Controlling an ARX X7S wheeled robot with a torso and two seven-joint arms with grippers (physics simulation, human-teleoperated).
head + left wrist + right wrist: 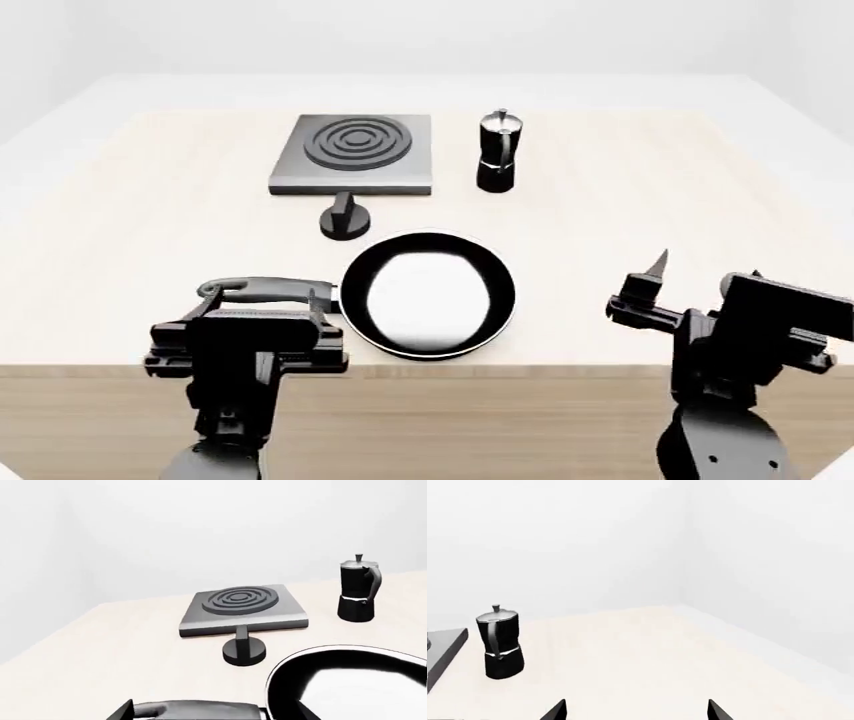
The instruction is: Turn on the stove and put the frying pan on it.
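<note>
Pan [427,295] near table [641,200] front edge; stove [355,153] beyond.

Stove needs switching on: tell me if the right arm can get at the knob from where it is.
Probably yes. The right gripper is open and empty, and bare table lies between it and the knob; the frying pan sits nearer the robot, slightly crowding a direct path.

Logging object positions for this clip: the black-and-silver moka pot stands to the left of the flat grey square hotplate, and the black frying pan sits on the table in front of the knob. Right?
Not quite. The black-and-silver moka pot stands to the right of the flat grey square hotplate, as the head view shows. The black frying pan does sit on the table in front of the small black knob.
</note>
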